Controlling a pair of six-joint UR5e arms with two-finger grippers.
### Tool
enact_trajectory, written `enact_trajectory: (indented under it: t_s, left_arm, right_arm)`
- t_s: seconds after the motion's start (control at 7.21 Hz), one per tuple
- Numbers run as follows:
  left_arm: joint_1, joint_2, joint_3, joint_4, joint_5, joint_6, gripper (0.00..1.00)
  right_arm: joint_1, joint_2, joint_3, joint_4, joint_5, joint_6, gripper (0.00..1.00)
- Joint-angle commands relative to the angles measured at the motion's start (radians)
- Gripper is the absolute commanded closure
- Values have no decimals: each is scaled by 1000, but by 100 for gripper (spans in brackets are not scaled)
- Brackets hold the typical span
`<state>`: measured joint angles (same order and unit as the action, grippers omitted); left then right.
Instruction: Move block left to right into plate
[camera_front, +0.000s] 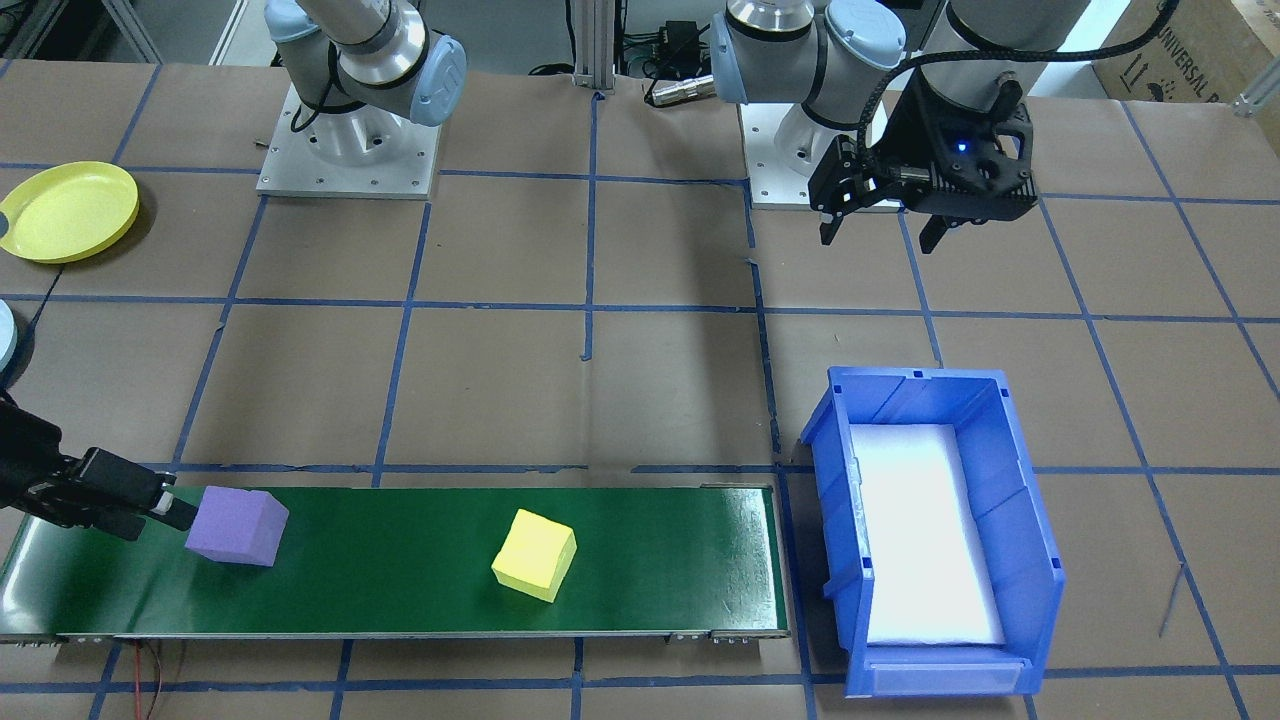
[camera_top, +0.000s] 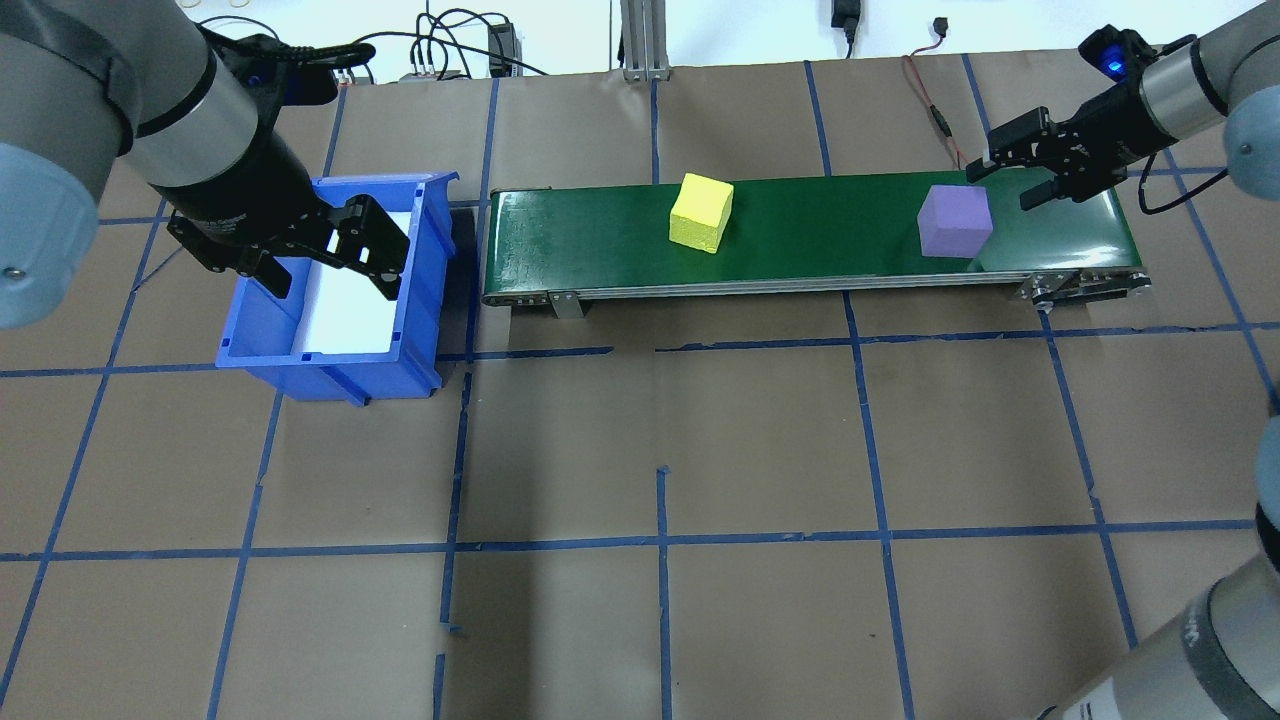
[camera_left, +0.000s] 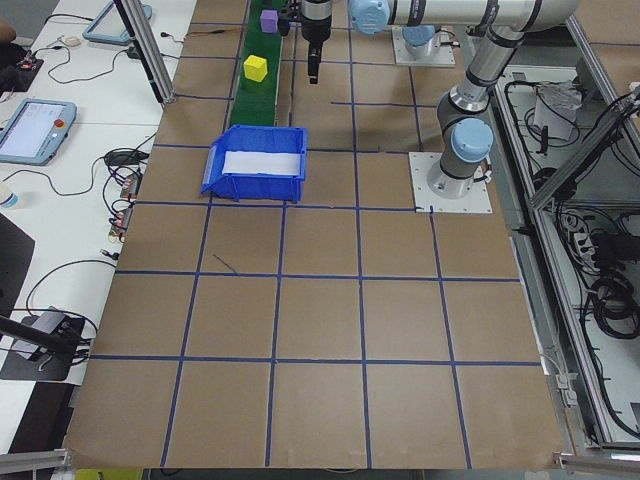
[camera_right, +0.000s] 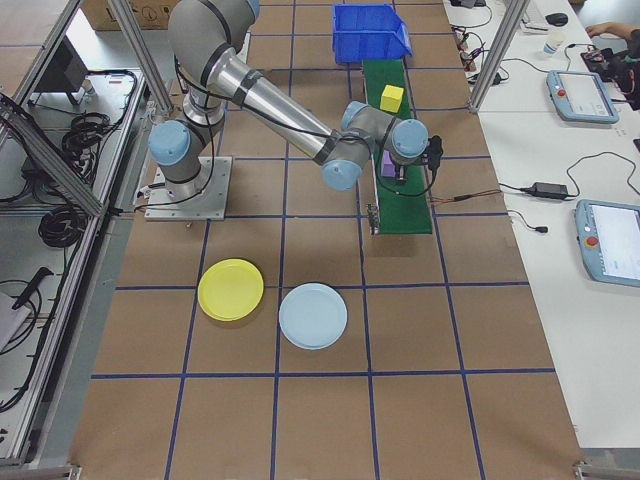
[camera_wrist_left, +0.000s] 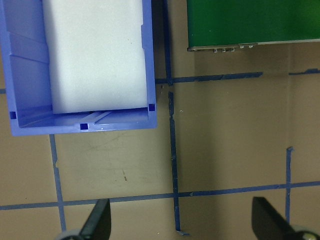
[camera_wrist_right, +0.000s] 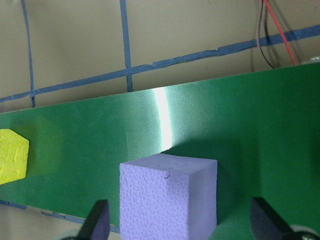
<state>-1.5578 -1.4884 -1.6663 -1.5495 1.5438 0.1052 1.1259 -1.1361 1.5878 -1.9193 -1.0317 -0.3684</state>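
Fingers of the right gripper sit at the purple block in the front-facing view, at the end of the green belt. Whether they touch it is hard to tell here. The yellow plate lies well apart, farther back on the tabletop. The left gripper hangs high, fingers apart, holding nothing.

From overhead, the right gripper has its fingers apart, just past the purple block. The yellow block waits mid-belt. The left gripper hovers over the tabletop beside the blue bin. The plate is out of this picture.

In the right side view, the yellow plate lies beside a light blue plate. The right arm hides most of the purple block.

The right wrist camera shows the purple block between the two finger tips, a bit to the left. I think the gripper should slide so the block sits in the middle, go lower, then squeeze softly, since it looks squashy. The block's bottom is cut off.

The left wrist camera shows the blue bin, the tabletop and the end of the green belt.
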Motion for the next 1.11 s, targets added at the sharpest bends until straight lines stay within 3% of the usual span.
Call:
enact_trajectory:
  t_s: [0.0, 0.55, 0.69, 0.83, 0.97]
  left_arm:
    - [-5, -1, -1, 6, 1, 7, 0]
    - [-5, -1, -1, 11, -1, 5, 0]
    - [-5, -1, -1, 11, -2, 5, 0]
    - [-5, -1, -1, 9, -2, 5, 0]
    - [-7, -3, -3, 8, -2, 4, 0]
  right_arm:
    - [0, 7, 6, -7, -10, 6, 0]
    - [0, 25, 6, -65, -22, 12, 0]
    - [0, 39, 1, -79, -80, 16, 0]
    - [0, 38, -3, -87, -97, 16, 1]
    - [0, 39, -3, -87, -122, 16, 12]
